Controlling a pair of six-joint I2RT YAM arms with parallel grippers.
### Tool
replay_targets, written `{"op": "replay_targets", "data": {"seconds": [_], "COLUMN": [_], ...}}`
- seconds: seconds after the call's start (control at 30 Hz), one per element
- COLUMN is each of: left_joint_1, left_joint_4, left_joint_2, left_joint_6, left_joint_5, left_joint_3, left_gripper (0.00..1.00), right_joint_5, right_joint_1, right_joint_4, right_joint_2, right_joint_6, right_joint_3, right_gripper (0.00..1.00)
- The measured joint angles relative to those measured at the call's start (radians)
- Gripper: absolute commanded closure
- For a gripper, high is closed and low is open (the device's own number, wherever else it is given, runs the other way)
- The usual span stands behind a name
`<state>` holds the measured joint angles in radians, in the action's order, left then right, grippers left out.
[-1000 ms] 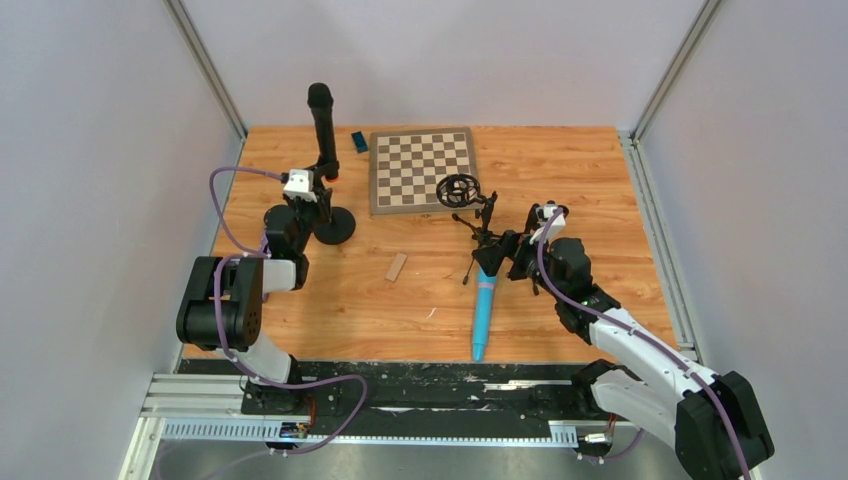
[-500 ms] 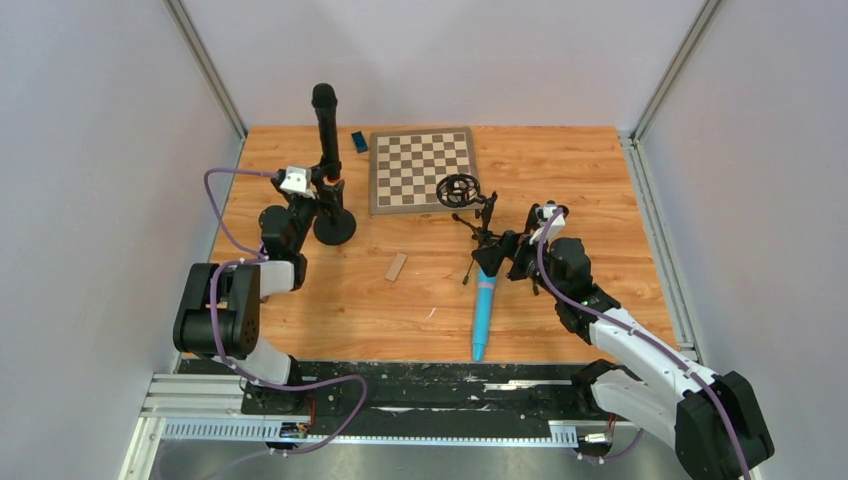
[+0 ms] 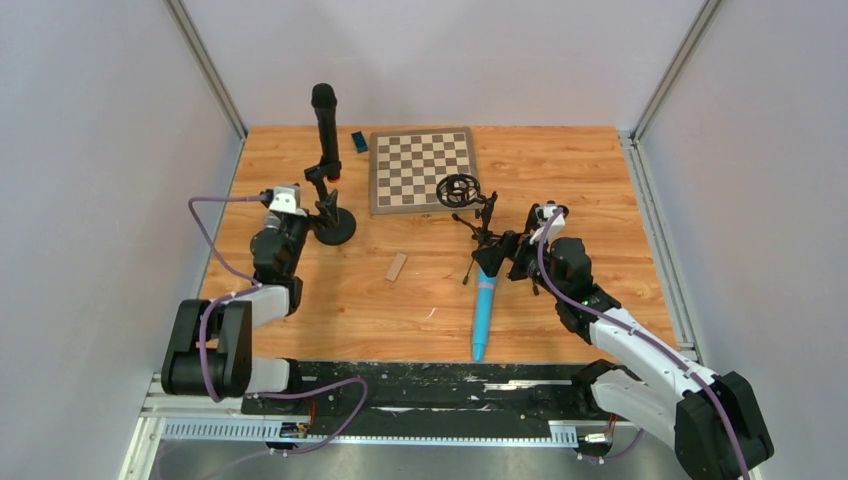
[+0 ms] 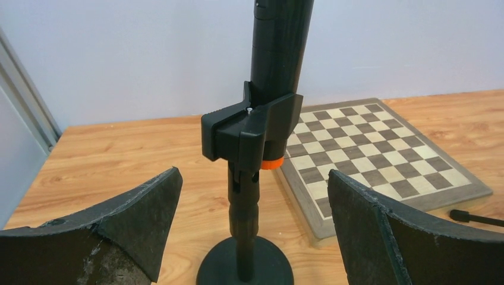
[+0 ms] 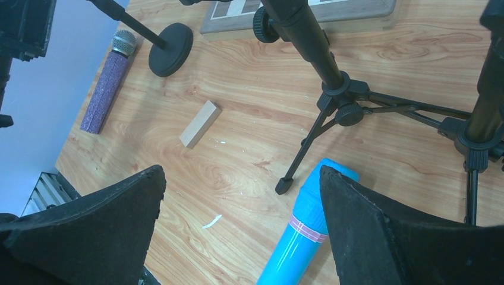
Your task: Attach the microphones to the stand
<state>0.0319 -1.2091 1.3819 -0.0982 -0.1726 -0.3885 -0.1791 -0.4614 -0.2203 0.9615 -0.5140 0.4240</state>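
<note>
The black microphone [image 4: 278, 53] stands upright in the clip [image 4: 249, 133] of the round-base stand [image 3: 333, 228], orange end down. The left gripper [image 4: 252, 184] gapes wide astride the pole (touching nothing). Best to back it straight off without nudging the stand. The right gripper [image 5: 241, 172], equally spread, hovers above the flat-lying light blue microphone [image 5: 300, 243].

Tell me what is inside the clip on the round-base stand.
The black microphone stands upright in the clip, its orange end poking out below. The stretch of its body inside the clip is covered.
</note>
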Motion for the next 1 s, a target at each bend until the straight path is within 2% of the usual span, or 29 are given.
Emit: {"op": "replay_targets", "data": {"seconds": [0.17,0.33,0.5,0.63,0.8,1.0], "left_joint_1": [0.000,0.000,0.000,0.000,0.000,0.000], "left_joint_4": [0.014,0.119,0.332,0.593,0.853,1.048], "left_joint_2": [-0.136,-0.307,-0.483,-0.599,-0.673,-0.698], "left_joint_6": [-0.035,-0.092,-0.169,-0.239,-0.323,-0.444], "left_joint_5": [0.014,-0.009,-0.053,-0.055,-0.063,-0.067], "left_joint_3": [0.081,0.107,0.107,0.088,0.057,0.059], "left_gripper": [0.00,0.00,0.00,0.00,0.00,0.00], "right_joint_5": [-0.010,-0.018,-0.023,-0.024,-0.024,-0.025], "right_joint_1": [0.000,0.000,0.000,0.000,0.000,0.000], "right_joint_4": [0.000,0.000,0.000,0.000,0.000,0.001], "right_joint_2": [0.000,0.000,0.000,-0.002,-0.002,-0.002], "right_joint_6": [0.000,0.000,0.000,0.000,-0.001,-0.001], "right_joint_3": [0.000,0.000,0.000,0.000,0.000,0.000], "right_gripper": [0.00,0.00,0.00,0.00,0.00,0.00]}}
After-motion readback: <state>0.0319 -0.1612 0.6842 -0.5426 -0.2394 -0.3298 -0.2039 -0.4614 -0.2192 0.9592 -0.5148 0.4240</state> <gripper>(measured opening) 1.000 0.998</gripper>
